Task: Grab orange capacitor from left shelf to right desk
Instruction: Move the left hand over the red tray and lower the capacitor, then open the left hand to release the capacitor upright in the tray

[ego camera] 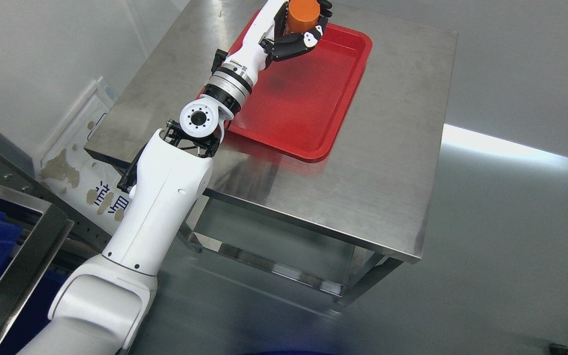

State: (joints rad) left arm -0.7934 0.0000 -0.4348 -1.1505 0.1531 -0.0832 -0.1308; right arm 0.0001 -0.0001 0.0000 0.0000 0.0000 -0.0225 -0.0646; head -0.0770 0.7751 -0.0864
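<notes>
Orange capacitor (303, 12) sits clenched in the left robot hand (300, 29) at the top of the frame, over the far end of the red tray (308, 106). Lowering it upright, inside the tray's rim, seems wisest; the steel worktop (392, 162) lies open rightward.

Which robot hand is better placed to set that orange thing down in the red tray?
The left robot hand: it already grips the orange capacitor above the red tray. The right arm isn't in view.
</notes>
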